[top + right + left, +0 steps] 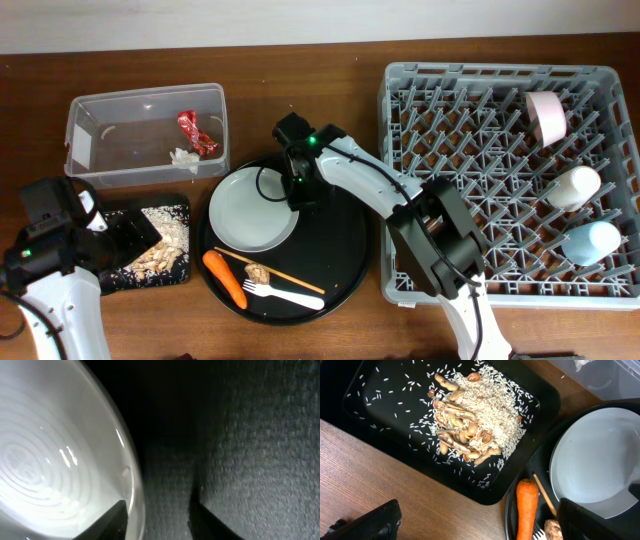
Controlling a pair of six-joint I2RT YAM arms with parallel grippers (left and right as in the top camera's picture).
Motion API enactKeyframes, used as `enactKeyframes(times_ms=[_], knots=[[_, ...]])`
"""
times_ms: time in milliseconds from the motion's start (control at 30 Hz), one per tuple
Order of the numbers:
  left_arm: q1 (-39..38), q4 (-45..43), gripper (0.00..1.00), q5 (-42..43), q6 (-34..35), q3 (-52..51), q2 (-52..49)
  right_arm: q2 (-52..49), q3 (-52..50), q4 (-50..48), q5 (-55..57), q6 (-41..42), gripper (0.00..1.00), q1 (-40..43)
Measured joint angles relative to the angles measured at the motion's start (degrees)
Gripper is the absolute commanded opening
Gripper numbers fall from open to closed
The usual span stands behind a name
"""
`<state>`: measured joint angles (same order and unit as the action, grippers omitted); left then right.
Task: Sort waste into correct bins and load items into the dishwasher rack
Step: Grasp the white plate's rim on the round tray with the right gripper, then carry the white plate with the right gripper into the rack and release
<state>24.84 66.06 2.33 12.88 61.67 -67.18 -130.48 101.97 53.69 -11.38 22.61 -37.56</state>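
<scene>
Right gripper: jaws straddle the rim of the white plate, one finger inside it, one outside on the round black tray; view is dark and close, so cannot tell whether they pinch it.
Left gripper: jaws wide apart, nothing between; shallow black tray with rice and peanuts ahead of them; carrot near one finger.
Done: red wrapper, tissue in clear tub; pale cup, white bowl, blue cup in rack.
Left: plate, carrot, brown scrap, fork, one chopstick.
</scene>
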Motion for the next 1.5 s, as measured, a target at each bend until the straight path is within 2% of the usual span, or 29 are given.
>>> enactKeyframes(times_ms=[133,300,467,733,933,1067,1200,1300,1500], knots=[[0.00,0.00,0.99,0.00,0.04,0.00,0.00,0.00,0.00,-0.57,1.31,1.73,0.35,-0.98],[0.00,0.00,0.99,0.00,0.02,0.00,0.00,0.00,0.00,-0.59,3.06,3.91,0.17,-2.99],[0.00,0.00,0.99,0.02,0.04,0.00,0.00,0.00,0.00,-0.13,3.82,4.83,0.05,-3.10],[0.00,0.00,0.99,0.02,0.02,0.00,0.00,0.02,0.20,0.35,3.21,5.90,0.04,-3.10],[0.00,0.00,0.99,0.02,0.04,0.00,0.00,0.76,2.12,7.96,6.91,5.57,0.04,-1.68],[0.00,0.02,0.99,0.04,0.04,0.00,0.00,5.81,4.17,12.13,13.31,5.14,0.04,1.81],[0.00,0.07,0.99,0.04,0.04,0.00,0.00,15.47,6.21,14.27,23.47,3.10,0.04,6.97],[0.00,0.09,0.99,0.04,0.04,0.00,-0.02,25.49,7.13,15.65,34.91,2.16,0.04,12.17],[0.00,0.13,0.99,0.09,0.04,0.00,-0.02,30.91,7.54,16.13,55.04,0.39,0.04,21.59]])
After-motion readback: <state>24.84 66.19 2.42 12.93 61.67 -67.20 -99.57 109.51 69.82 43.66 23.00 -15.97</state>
